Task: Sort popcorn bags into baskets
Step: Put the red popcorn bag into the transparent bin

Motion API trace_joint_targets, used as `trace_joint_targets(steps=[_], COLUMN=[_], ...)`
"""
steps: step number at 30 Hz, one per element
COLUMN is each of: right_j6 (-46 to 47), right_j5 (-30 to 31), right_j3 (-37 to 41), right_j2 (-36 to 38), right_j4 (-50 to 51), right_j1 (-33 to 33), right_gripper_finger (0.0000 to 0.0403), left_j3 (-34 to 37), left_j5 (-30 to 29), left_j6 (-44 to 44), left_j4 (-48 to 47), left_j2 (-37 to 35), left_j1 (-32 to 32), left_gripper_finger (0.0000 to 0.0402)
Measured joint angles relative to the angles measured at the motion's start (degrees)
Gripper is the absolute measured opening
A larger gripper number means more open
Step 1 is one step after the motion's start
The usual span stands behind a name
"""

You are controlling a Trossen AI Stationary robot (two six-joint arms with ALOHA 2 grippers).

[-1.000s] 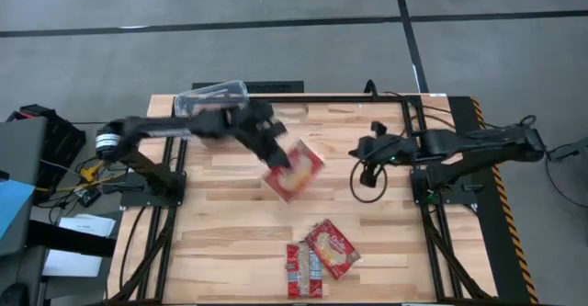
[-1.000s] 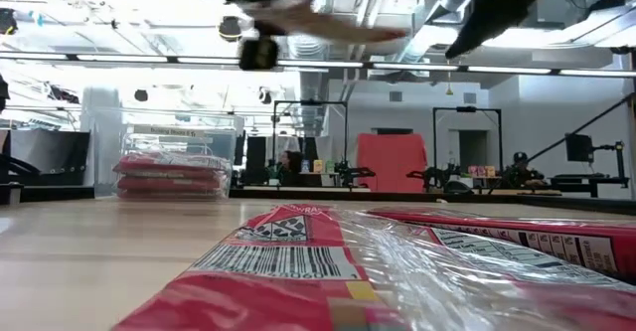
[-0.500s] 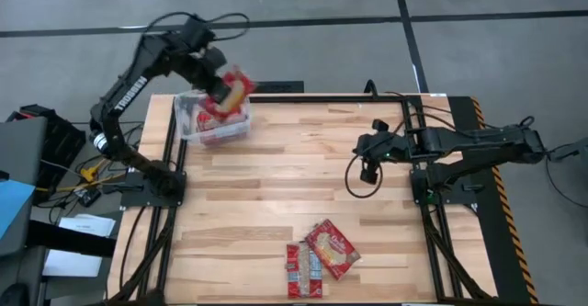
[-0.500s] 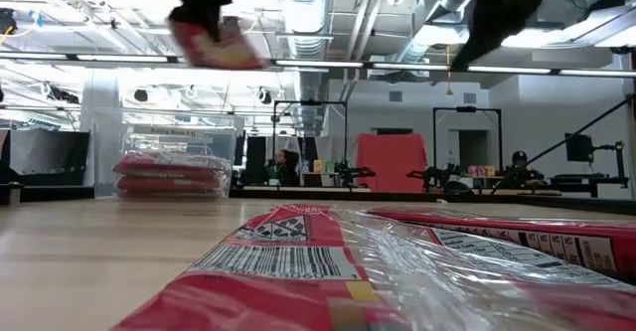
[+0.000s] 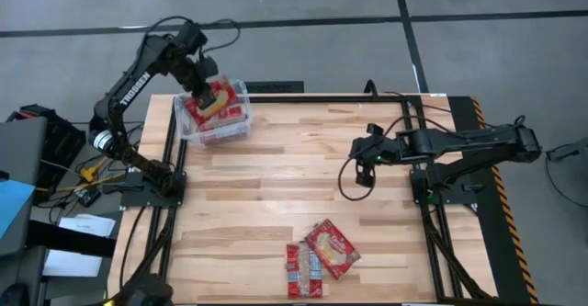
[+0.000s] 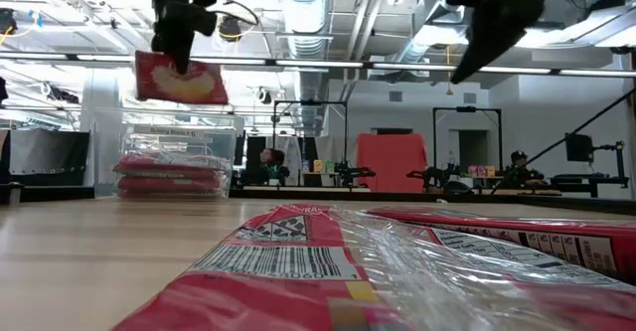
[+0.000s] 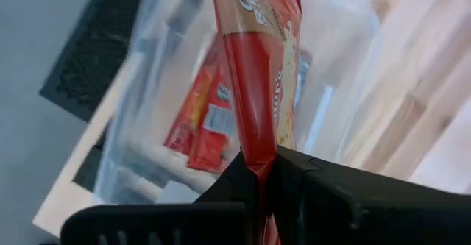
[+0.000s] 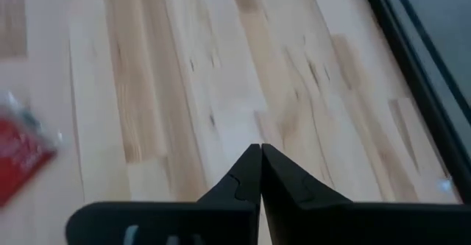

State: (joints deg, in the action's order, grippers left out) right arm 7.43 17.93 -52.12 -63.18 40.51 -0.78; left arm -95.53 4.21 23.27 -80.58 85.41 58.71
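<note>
Overhead, left claw clamps bag above tub; contents blurred, seemingly packets.

Dark arms, white lettering on the left arm, trailing black cables.

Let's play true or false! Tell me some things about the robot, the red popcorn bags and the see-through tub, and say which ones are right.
1. The left gripper is holding a popcorn bag. True.
2. That bag already lies flat in the clear tub. False: it hangs in the air above the tub, pinched by the gripper.
3. The tub is empty. False: red packets are stacked inside.
4. The right gripper is shut and holds nothing. True.
5. Loose popcorn bags lie on the wooden table near its front edge. True.
</note>
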Motion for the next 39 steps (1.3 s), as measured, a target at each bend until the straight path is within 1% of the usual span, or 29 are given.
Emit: trace_joint_targets(steps=[2, 7, 11, 15, 17, 23, 25, 29, 33, 36, 39], right_j6=[0.09, 0.24, 0.24, 0.22, 0.23, 0.21, 0.22, 0.97, 1.13, 1.15, 1.96], right_j5=[-0.12, -0.04, -0.09, -0.06, -0.04, 0.0, 0.0, 0.02, 0.01, 0.02, 0.04], right_j3=[0.13, 0.12, 0.15, 0.11, 0.11, 0.11, 0.11, 0.11, 0.11, 0.11, 0.11], right_j2=[-0.47, -1.2, -1.74, -1.81, -1.81, -1.81, -1.81, -1.81, -1.81, -1.81, -1.81], right_j4=[0.21, -0.23, -0.24, -0.86, -1.55, -2.46, -2.47, -2.47, -2.23, -2.21, -2.13], right_j1=[0.02, -0.44, -0.42, -0.4, -0.24, -0.17, -0.2, -0.2, -0.2, -0.2, -0.2], right_gripper_finger=[0.0036, 0.0025, 0.0016, 0.0021, 0.0028, 0.0036, 0.0033, 0.0021, 0.0018, 0.0026, 0.0039], left_j3=[2.53, 8.56, 12.64, 14.95, 15.24, 15.19, 15.17, 15.17, 15.19, 15.19, 15.17], left_j5=[0.15, 3.9, 3.97, 3.52, 3.61, 7.68, 9.13, 9.06, 8.52, 8.74, 4.76], left_j6=[1.67, 6.33, 9.15, 12.19, 13.26, 15.48, 15.49, 15.18, 13.59, 13.69, 13.97], left_j4=[0.2, 1.28, 3.65, 6.48, 7.54, 9.69, 9.34, 9.0, 9.63, 9.01, 9.79], left_j2=[0.0, -0.02, 0.02, 0.02, 0.04, 0.47, 1.85, 5.6, 8.47, 9.35, 9.4], left_j1=[-0.25, -0.25, -0.69, -0.95, -0.95, -0.94, -0.99, -1.07, -1.45, -1.58, -1.62], left_gripper_finger=[0.0001, 0.0001, 0.0004, 0.0012, 0.0014, 0.0008, 0.0006, 0.0006, 0.0024, 0.0043, 0.0065])
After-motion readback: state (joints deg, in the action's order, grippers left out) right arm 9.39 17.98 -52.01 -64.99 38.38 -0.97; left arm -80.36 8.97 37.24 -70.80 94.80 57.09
